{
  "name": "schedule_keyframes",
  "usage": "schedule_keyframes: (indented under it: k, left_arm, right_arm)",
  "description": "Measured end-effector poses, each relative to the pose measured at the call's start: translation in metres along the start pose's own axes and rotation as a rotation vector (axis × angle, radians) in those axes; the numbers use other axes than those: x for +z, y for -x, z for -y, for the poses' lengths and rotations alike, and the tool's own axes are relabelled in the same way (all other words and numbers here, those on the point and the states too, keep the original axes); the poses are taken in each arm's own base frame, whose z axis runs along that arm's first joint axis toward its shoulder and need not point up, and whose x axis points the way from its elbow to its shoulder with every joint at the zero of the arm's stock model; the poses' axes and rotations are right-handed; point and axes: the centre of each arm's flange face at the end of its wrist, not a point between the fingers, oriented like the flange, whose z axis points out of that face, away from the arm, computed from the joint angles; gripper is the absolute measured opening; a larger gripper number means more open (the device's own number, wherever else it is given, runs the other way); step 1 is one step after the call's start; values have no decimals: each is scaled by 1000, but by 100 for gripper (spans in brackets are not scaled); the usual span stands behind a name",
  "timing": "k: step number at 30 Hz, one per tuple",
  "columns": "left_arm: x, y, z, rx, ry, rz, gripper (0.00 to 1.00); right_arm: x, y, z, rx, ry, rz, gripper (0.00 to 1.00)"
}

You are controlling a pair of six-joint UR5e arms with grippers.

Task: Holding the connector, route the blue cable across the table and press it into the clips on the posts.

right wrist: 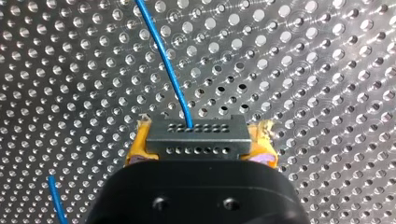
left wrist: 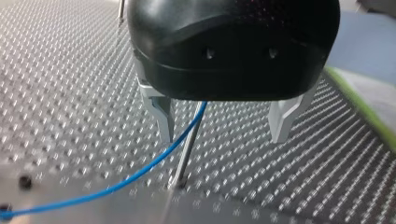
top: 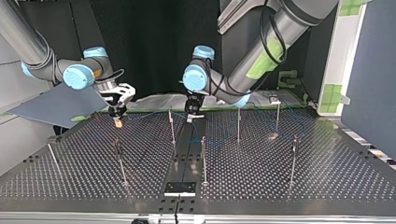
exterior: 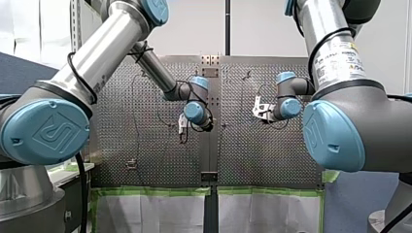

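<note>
Two jobs: our right hand grips the connector, so we should tension the cable while our wide-open left hand is beside the post.

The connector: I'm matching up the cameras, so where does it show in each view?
Front view: too small to make out, at my right gripper, right of the middle.
Top view: at the view's left, at that gripper's tip, barely visible.
Left wrist view: not in it.
Right wrist view: connector between the yellow pads, blue cable leaving it.
Shared landmark: the perforated table.
</note>
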Motion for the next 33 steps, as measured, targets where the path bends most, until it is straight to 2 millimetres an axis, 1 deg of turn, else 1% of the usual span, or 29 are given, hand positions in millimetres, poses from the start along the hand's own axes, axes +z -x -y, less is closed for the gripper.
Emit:
schedule_keyframes:
  k: [7,9,13,17,21,28,33]
  left_arm:
    - [-36,0,15,46,-16,-53,100]
    - [-42,-1,19,53,-19,-65,100]
    - [-51,-3,34,46,-26,-54,100]
    - [-55,1,51,13,-30,-15,100]
    - [-54,4,71,-25,-35,26,100]
    - [-52,4,112,-82,-57,92,100]
    - [-57,5,141,-92,-96,108,100]
  right_arm:
    - [0,0,-1,-1,0,1,0]
    - [0,0,-1,-1,-1,1,0]
    - [0,0,-3,-1,-3,1,0]
    - [0,-1,-5,-1,-2,1,0]
    - [0,-1,-7,-2,-5,2,0]
    - [0,-3,-15,-4,-7,1,0]
    - [-1,-4,-22,-7,-14,1,0]
